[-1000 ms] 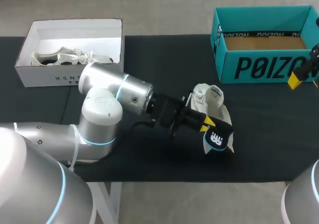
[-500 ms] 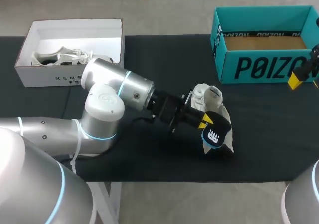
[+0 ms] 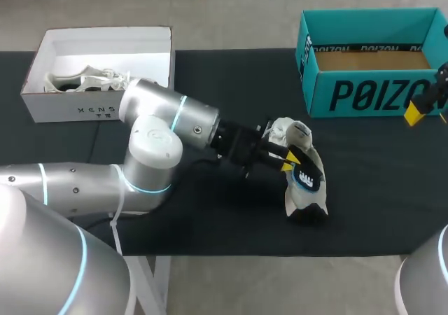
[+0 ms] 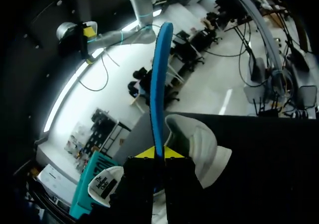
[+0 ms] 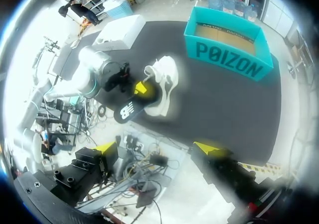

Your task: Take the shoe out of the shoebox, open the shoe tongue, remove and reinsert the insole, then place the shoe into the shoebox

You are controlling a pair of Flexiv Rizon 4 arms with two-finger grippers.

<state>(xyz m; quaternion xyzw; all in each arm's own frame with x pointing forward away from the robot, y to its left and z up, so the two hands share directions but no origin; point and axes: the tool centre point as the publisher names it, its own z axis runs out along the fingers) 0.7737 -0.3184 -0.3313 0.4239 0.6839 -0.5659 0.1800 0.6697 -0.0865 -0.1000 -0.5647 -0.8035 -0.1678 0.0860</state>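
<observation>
A white shoe (image 3: 281, 130) lies on the black table mat, right of the middle. My left gripper (image 3: 283, 159) is shut on a black-and-blue insole (image 3: 306, 175), which it holds tilted over the shoe's opening. In the left wrist view the insole (image 4: 158, 94) stands edge-on between the yellow fingertips (image 4: 146, 153), with the shoe (image 4: 202, 144) just behind. The teal shoebox (image 3: 371, 91) stands at the back right, open. My right gripper (image 3: 420, 110) hangs open in front of that box, holding nothing. The right wrist view shows the shoe (image 5: 165, 79) and insole (image 5: 130, 109) far ahead of the right gripper (image 5: 159, 148).
A white shoebox (image 3: 98, 108) stands at the back left with another white shoe (image 3: 87, 80) inside. The left arm's elbow (image 3: 154, 150) rises over the mat's middle left. The table's front edge runs close below the shoe.
The left gripper has shifted slightly toward the back of the table and turned, swinging the insole from beside the shoe's near end up over the shoe. The right arm has stayed still.
</observation>
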